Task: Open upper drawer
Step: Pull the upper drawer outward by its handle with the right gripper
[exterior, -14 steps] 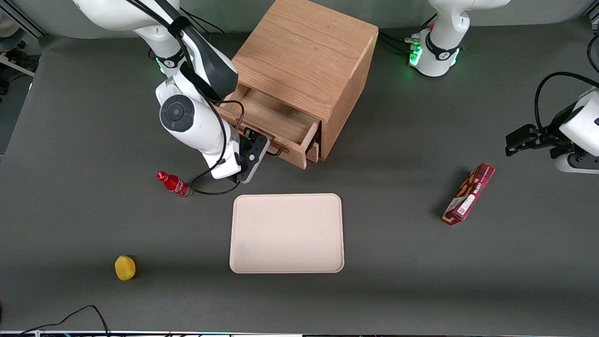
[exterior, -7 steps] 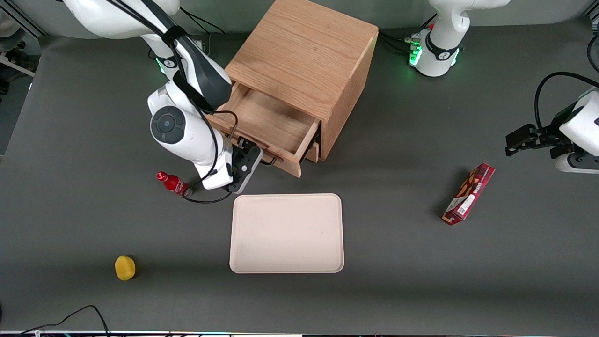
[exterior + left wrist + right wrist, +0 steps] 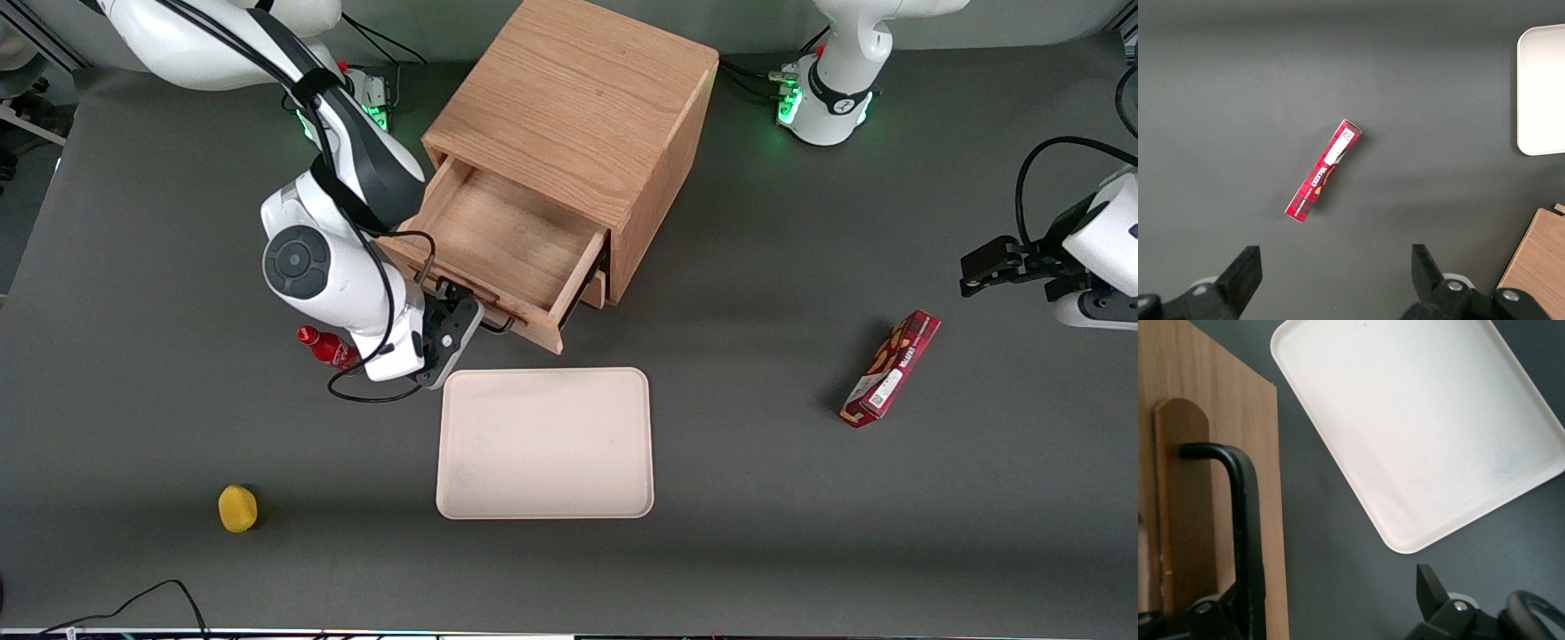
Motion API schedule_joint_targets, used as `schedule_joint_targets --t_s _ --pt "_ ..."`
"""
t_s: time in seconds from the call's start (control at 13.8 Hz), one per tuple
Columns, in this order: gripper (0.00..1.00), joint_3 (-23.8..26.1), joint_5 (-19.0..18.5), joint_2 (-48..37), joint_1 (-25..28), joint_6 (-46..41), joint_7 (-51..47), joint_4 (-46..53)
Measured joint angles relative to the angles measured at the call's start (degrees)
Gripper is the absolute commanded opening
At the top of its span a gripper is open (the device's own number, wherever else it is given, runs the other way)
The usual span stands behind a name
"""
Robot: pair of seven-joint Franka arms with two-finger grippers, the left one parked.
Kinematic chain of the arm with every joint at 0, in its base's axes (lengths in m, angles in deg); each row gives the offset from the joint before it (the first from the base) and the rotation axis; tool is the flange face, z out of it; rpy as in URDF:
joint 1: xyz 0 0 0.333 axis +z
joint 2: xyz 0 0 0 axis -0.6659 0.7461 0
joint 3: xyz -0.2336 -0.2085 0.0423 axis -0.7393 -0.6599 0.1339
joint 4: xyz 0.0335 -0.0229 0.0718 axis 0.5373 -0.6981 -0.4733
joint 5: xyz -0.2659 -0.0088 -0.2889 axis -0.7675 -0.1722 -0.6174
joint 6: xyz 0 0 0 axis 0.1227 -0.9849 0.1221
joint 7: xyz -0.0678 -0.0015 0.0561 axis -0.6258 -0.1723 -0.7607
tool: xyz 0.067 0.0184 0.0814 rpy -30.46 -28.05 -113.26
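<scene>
The oak cabinet [image 3: 578,98] stands at the back of the table. Its upper drawer [image 3: 502,240] is pulled well out, and its wooden inside is bare. My right gripper [image 3: 455,313] is at the drawer's front, by the thin black bar handle [image 3: 496,325]. In the right wrist view the handle [image 3: 1245,520] runs along the drawer front [image 3: 1185,487]. The gripper [image 3: 1328,600] is open, its fingers wide apart; one finger [image 3: 1218,617] lies against the handle, the other [image 3: 1430,587] hangs over the table. A corner of the lower drawer [image 3: 594,289] shows under the upper one.
A cream tray [image 3: 544,442] lies just nearer the front camera than the drawer; it also shows in the right wrist view [image 3: 1418,433]. A red bottle [image 3: 327,347] lies beside my wrist. A yellow object [image 3: 237,508] sits near the front edge. A red box [image 3: 892,367] lies toward the parked arm's end.
The upper drawer has slid farther out of the cabinet toward the front camera. My gripper has moved with it at the handle, closer to the tray and the red bottle.
</scene>
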Motion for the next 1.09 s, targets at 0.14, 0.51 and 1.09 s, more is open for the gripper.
schedule_joint_targets --t_s 0.14,0.51,1.09 --pt "1.00 0.0 -0.8 0.9 -0.3 -0.3 0.3 1.2" --pt "1.00 0.0 -2.5 3.3 -0.4 -2.9 1.0 5.1" --pt "1.00 -1.8 -3.2 5.5 -0.7 -3.5 3.4 8.2"
